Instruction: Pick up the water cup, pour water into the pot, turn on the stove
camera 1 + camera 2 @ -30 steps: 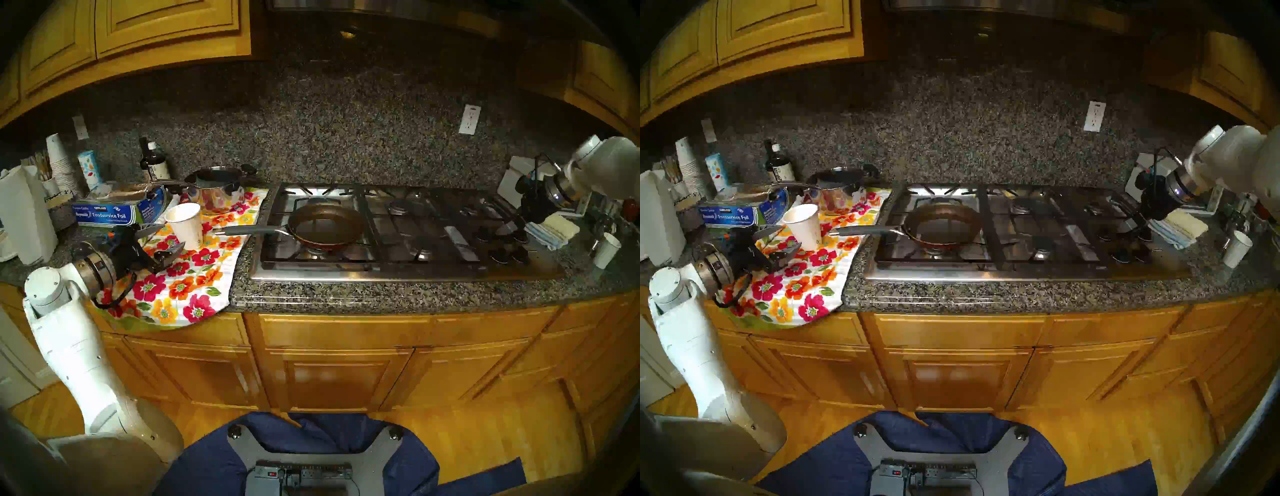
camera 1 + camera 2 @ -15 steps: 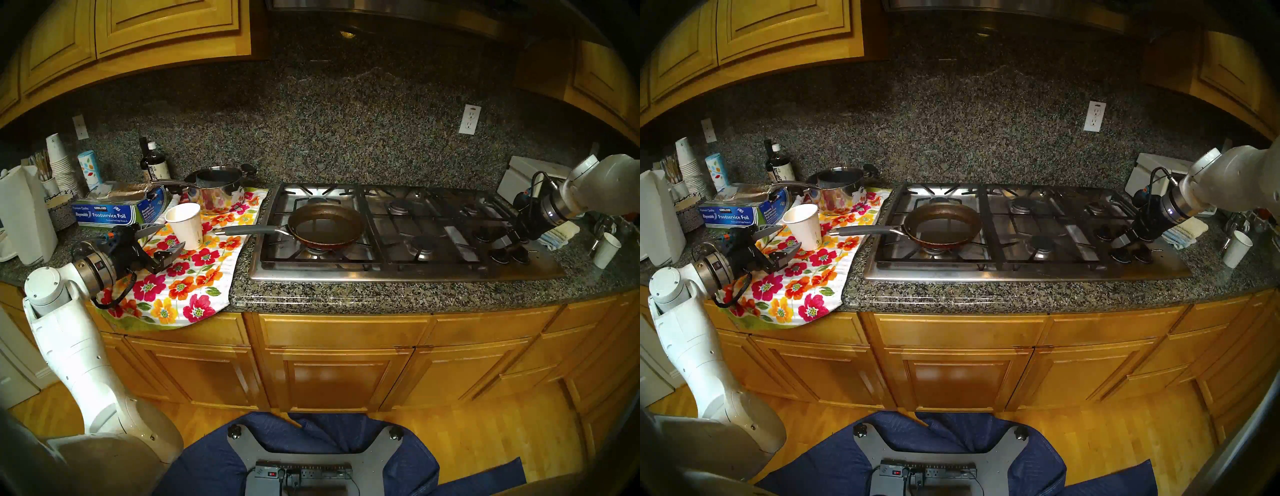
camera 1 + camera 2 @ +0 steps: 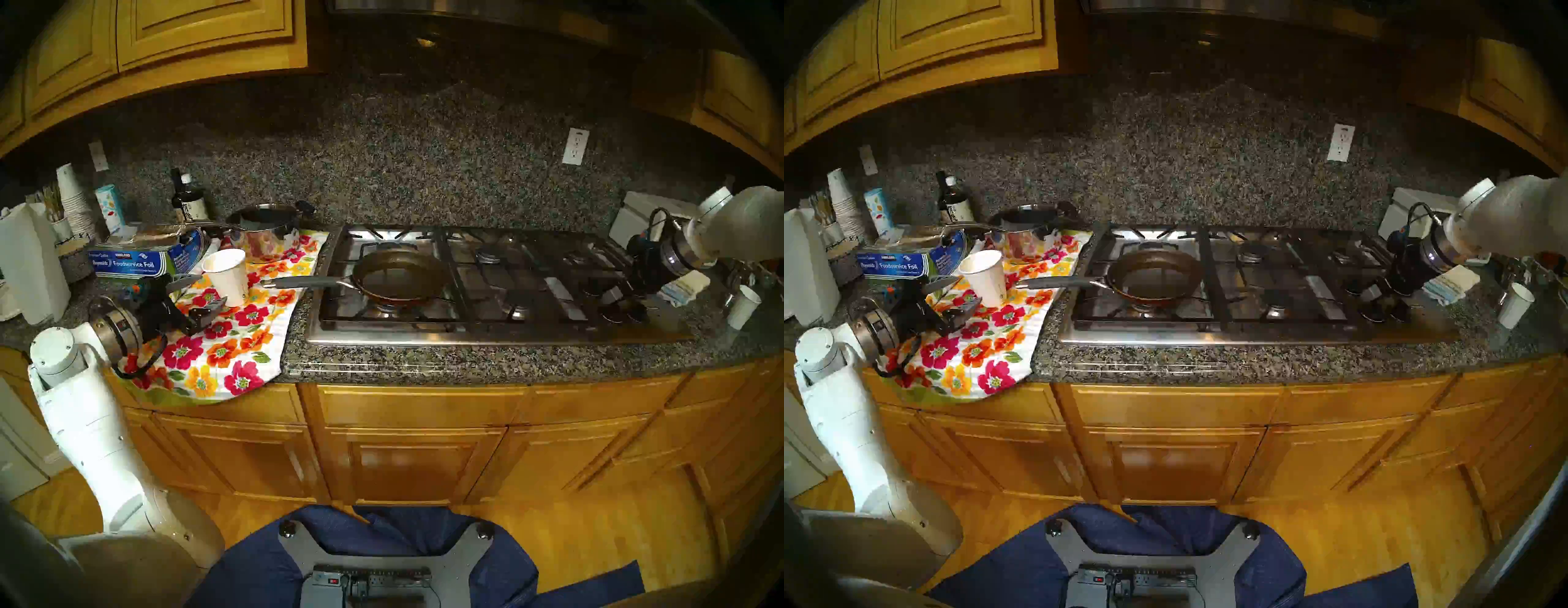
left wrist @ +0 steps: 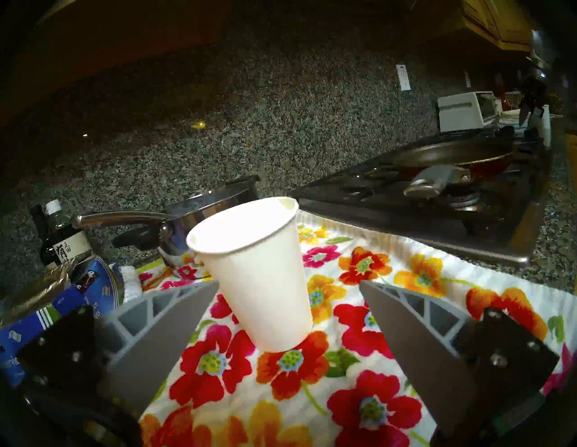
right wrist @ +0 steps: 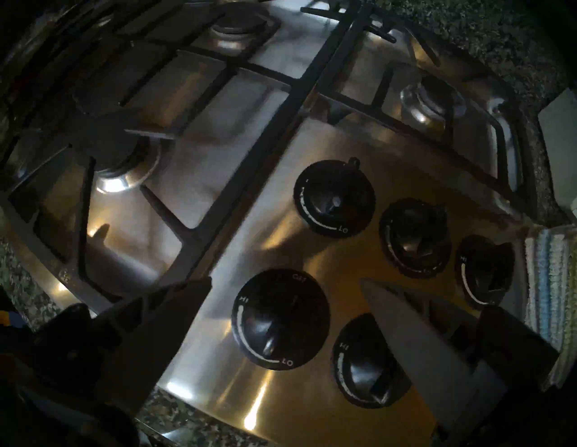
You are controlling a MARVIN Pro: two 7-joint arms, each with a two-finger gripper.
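The water cup (image 3: 227, 276), a white paper cup, stands upright on a floral towel (image 3: 229, 339) left of the stove (image 3: 500, 335). My left gripper (image 3: 213, 289) is open, with one finger on each side of the cup's lower part and a gap to it on both sides. The left wrist view shows the cup (image 4: 259, 274) between the fingers (image 4: 175, 318). The pot (image 3: 401, 278), a brown frying pan, sits on the front left burner, handle toward the cup. My right gripper (image 5: 285, 281) is open above the black knobs (image 5: 281, 318) and also shows in the head view (image 3: 615, 297).
A steel saucepan (image 3: 265, 225), a foil box (image 3: 135, 259), a dark bottle (image 3: 189, 199), a blue tumbler (image 3: 109, 208) and stacked cups (image 3: 72, 199) crowd the back left. Right of the stove are a folded cloth (image 3: 687, 284), another white cup (image 3: 742, 305) and a white appliance (image 3: 640, 216).
My right gripper has come down and forward over the knob cluster. The left gripper, cup and pan have not visibly moved.
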